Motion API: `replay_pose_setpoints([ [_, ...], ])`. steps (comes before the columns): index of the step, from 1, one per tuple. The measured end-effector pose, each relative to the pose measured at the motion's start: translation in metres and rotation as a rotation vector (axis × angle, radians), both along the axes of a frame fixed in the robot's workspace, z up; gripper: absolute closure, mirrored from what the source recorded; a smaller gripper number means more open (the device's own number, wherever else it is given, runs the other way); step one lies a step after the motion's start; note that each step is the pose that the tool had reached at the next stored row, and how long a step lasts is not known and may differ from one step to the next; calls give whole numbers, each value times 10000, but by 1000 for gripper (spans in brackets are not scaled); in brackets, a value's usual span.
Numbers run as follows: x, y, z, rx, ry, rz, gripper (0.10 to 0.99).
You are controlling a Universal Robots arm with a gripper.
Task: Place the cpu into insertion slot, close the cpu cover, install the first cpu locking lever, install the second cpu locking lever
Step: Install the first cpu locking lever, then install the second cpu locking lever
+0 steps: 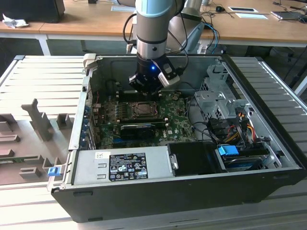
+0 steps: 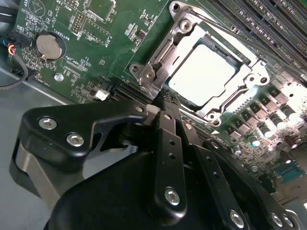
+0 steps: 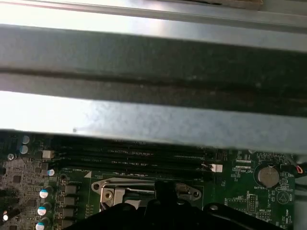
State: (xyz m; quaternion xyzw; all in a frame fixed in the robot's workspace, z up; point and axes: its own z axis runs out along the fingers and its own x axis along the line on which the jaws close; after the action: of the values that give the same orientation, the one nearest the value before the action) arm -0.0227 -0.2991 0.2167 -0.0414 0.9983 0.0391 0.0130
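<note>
The cpu lies flat in the insertion slot, its pale silvery face up. The cpu cover, a grey metal frame, lies down around it. My gripper is shut with nothing between its fingers. Its tip sits at the cover's edge, next to a screw at the socket's corner. In the exterior view the gripper hangs just above the socket, inside the open computer case. The first wrist view has the gripper's tip at the socket's metal rim. I cannot tell how the locking levers stand.
Memory slots run along one side of the socket, and a coin battery sits on the green board. A long black card lies nearer the power supply. A drive cage and cables fill the exterior view's right. The case wall stands close behind.
</note>
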Motion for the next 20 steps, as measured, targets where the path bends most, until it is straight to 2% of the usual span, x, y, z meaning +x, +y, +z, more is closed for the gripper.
replay_pose_setpoints([
  [16,0,-48,0,1,0,0,980],
  [20,0,-78,0,0,1,0,980],
])
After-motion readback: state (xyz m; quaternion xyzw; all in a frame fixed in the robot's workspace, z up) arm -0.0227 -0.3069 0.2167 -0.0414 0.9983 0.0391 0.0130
